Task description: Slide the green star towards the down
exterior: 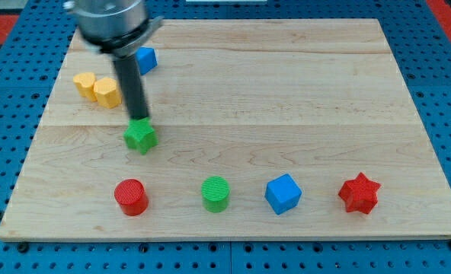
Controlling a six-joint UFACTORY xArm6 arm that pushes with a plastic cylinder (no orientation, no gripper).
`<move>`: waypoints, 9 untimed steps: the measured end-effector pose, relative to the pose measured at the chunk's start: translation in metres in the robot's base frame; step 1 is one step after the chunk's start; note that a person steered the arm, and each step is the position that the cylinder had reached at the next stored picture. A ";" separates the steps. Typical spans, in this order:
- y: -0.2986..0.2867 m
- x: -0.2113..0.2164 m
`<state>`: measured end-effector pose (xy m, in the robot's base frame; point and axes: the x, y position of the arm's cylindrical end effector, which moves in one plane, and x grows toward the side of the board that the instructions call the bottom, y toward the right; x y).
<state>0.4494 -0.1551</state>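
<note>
The green star (141,137) lies on the wooden board (302,91) at the view's left of centre. My tip (139,119) stands at the star's top edge, touching or nearly touching it. The dark rod rises from there toward the view's top left.
A red cylinder (131,196), a green cylinder (215,193), a blue cube (283,193) and a red star (359,193) lie in a row near the view's bottom. Two yellow blocks (97,87) sit at the left. A blue block (146,59) is partly behind the rod.
</note>
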 end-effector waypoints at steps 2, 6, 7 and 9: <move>0.050 -0.006; -0.003 0.043; -0.014 0.068; -0.034 0.034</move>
<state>0.4833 -0.1894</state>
